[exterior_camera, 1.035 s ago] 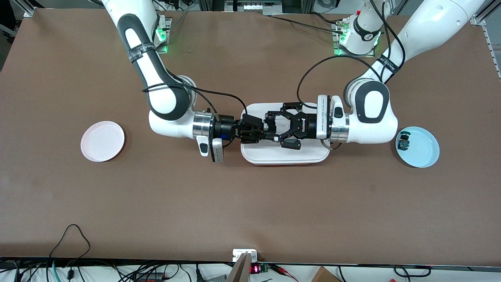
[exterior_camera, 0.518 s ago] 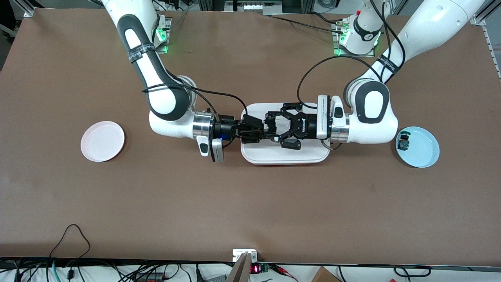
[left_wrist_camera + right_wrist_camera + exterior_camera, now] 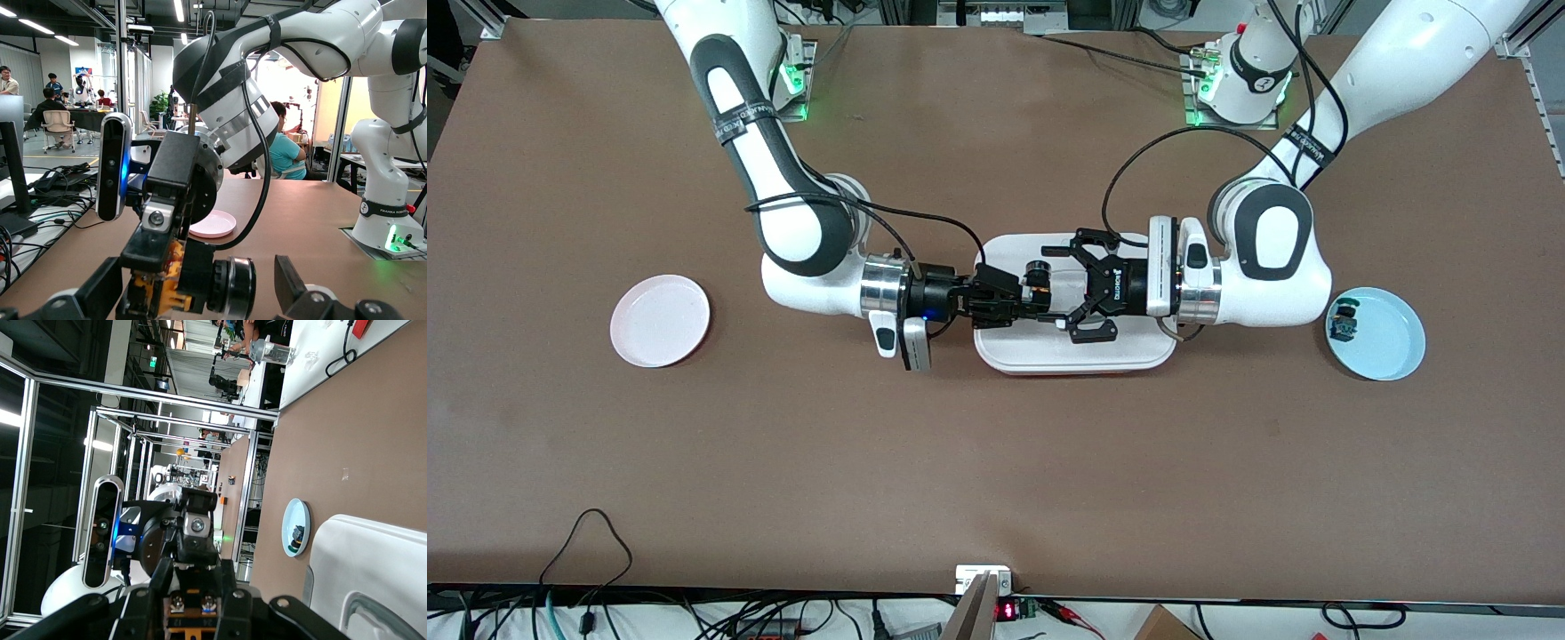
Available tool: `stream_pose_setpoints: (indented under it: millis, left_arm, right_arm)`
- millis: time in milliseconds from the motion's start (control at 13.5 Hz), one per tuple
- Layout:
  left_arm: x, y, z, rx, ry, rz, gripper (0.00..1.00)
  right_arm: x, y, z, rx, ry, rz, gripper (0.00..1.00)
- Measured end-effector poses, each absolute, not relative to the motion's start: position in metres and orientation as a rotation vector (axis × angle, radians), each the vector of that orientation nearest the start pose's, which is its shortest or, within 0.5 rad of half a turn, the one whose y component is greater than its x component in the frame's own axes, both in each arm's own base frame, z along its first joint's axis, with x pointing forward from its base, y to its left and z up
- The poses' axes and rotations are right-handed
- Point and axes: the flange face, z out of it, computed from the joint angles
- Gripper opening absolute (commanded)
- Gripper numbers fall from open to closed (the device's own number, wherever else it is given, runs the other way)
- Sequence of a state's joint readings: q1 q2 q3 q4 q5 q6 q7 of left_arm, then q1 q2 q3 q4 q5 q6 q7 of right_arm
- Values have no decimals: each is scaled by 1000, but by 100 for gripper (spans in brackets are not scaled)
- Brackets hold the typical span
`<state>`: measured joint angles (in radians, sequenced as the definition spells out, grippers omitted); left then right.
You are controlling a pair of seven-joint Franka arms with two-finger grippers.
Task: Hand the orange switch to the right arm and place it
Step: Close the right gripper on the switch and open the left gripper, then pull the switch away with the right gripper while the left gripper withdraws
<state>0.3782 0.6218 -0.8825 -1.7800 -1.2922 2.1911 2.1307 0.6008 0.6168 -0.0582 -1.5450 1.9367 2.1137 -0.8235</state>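
The right gripper [image 3: 1040,302] hangs over the white tray [image 3: 1074,352] at the table's middle, its 2 slim fingers [image 3: 155,283] closed tight on the orange switch [image 3: 160,293]. In the left wrist view the switch's orange body shows pinched between those fingers, with its round knob end jutting out sideways.

The left gripper [image 3: 1069,289] faces it over the same tray, its linkage fingers [image 3: 1089,331] spread wide, 1 on each side of the switch and clear of it; it grips nothing. In the right wrist view the switch [image 3: 191,620] sits between the right gripper's own fingers [image 3: 159,587], with the left gripper just past it.

From the tray, the pink plate [image 3: 660,320] lies at 9 o'clock, well apart. The blue plate [image 3: 1389,342] lies at 3 o'clock, with a small dark part [image 3: 1343,324] resting inside its rim.
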Motion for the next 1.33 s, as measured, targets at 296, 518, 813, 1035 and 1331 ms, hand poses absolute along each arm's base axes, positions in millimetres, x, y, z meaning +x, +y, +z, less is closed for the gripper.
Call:
stream_pose_setpoints:
  millis: [296,518,813,1035,1331]
  left_arm:
    - [603,-285,355,1292,-1249,1045,100]
    - [601,-283,361,1278,-1232,1009,100]
    - [604,-257,375,1307,-1310,852,100]
    - [601,-239,381,1373,-1405,665,100]
    - [592,-228,389,1569,-1485,239,100]
  right_arm:
    - [607,413,339,-1625,-54,-198,0]
    - [618,393,342,-1586,-75,-186,0]
    - [637,343,343,-1602,-187,-147,0]
    - [647,299,340,-1643,-279,-88,0]
    - [656,234,342,-1798,-397,43,0]
